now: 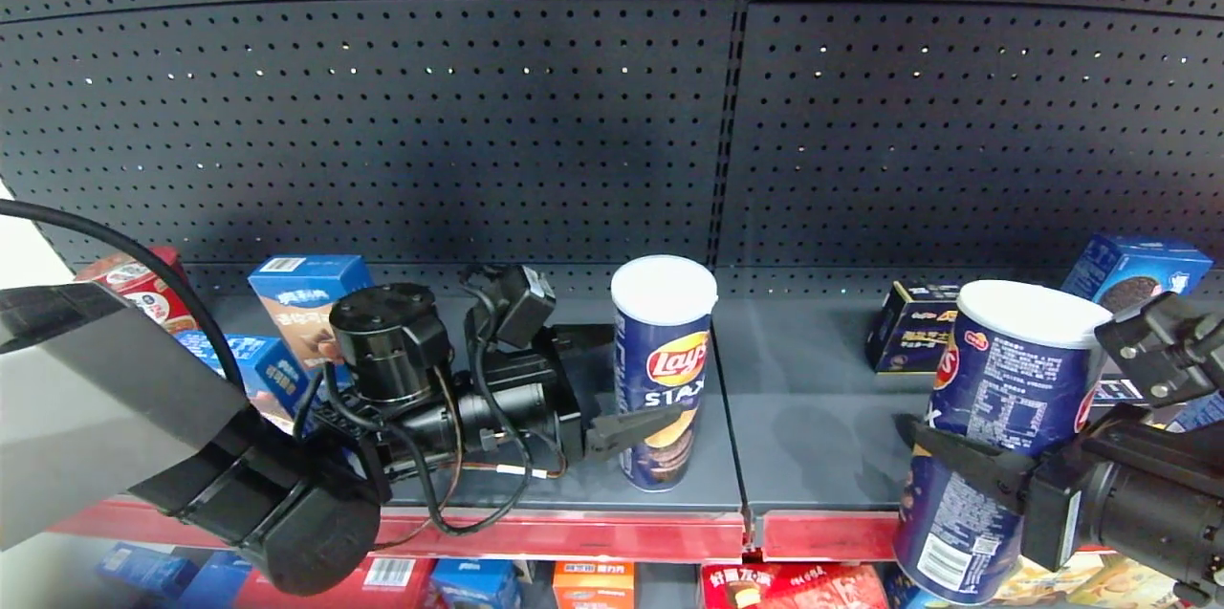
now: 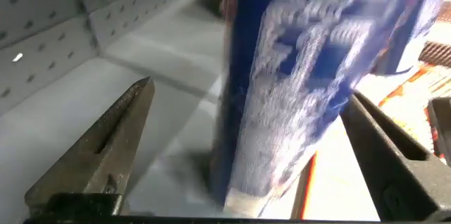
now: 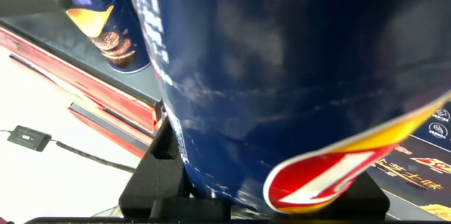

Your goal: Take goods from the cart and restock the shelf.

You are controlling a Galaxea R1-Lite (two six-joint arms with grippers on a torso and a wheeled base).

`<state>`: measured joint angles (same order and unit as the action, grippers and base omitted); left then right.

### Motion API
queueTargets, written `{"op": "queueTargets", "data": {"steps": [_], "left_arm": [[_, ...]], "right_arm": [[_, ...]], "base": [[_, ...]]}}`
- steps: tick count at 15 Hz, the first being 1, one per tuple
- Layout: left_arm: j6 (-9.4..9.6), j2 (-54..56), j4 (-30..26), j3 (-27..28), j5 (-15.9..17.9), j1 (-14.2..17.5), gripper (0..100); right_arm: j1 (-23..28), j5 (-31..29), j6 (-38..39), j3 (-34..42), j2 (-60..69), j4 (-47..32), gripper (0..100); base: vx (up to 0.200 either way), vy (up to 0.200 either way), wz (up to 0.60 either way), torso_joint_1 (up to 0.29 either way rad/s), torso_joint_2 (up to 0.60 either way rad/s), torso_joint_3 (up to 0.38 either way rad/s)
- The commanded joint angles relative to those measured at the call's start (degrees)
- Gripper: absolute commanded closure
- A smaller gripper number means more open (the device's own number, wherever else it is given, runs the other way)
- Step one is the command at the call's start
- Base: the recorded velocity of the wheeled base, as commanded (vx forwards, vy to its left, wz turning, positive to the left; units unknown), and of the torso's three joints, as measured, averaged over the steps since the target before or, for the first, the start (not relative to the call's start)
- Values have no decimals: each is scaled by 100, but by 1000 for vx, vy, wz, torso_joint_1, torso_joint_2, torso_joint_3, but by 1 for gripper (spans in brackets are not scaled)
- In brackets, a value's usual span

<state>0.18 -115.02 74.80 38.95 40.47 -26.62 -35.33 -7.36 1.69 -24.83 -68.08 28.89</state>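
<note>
Held can [image 1: 994, 437]: blue, white lid [image 1: 1033, 311], tilted.

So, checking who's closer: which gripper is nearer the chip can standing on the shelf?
Left. The left gripper is open around the standing can; the right gripper is off to its right, shut on a second can.

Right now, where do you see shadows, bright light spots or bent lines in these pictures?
Head view: the back panel has bowed seams, light glints through its holes, and a soft shadow lies on the shelf beside the held can. Right wrist view: the held can looks dark along its side.
</note>
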Motion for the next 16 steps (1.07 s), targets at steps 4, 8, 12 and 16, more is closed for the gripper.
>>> {"op": "queueTargets", "data": {"steps": [4, 8, 12, 16], "left_arm": [[175, 138, 26, -467, -4, 509, 0], [166, 190, 87, -476, -4, 711, 0], [166, 261, 87, -520, -31, 650, 0], [166, 269, 87, -573, -39, 404, 0]], "right_arm": [[0, 7, 6, 5, 15, 2, 100], [0, 60, 6, 5, -12, 2, 100], [8, 95, 6, 5, -12, 2, 100], [8, 86, 6, -4, -3, 2, 100]], "base": [[0, 0, 0, 0, 0, 0], [0, 0, 0, 0, 0, 0], [0, 0, 0, 0, 0, 0], [0, 0, 0, 0, 0, 0]]}}
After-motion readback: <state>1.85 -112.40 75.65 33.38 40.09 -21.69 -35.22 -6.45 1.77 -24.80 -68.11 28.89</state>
